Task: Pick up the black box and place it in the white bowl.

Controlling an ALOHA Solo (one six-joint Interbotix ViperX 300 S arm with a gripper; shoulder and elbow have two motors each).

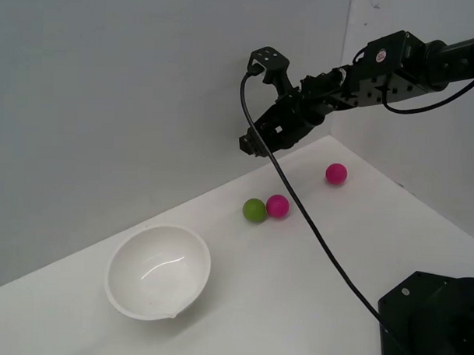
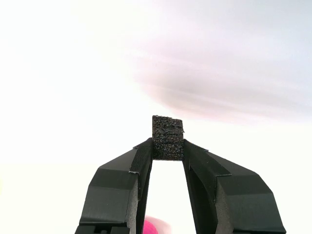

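Note:
In the wrist view the black box (image 2: 167, 136), a small rough matte cube, is pinched between my two fingertips. My gripper (image 2: 167, 148) is shut on it. In the exterior view my gripper (image 1: 250, 144) hangs in the air above the table's far edge, near the back wall; the box cannot be made out there against the black fingers. The white bowl (image 1: 159, 272) sits upright and empty on the table toward the exterior view's left, well below and to the left of my gripper.
A green ball (image 1: 254, 210) touches a pink ball (image 1: 277, 205) on the table between gripper and bowl. Another pink ball (image 1: 336, 173) lies further right. A black cable (image 1: 313, 227) droops across the table to the arm base (image 1: 430, 324). A pink ball edge (image 2: 155, 225) shows below my fingers.

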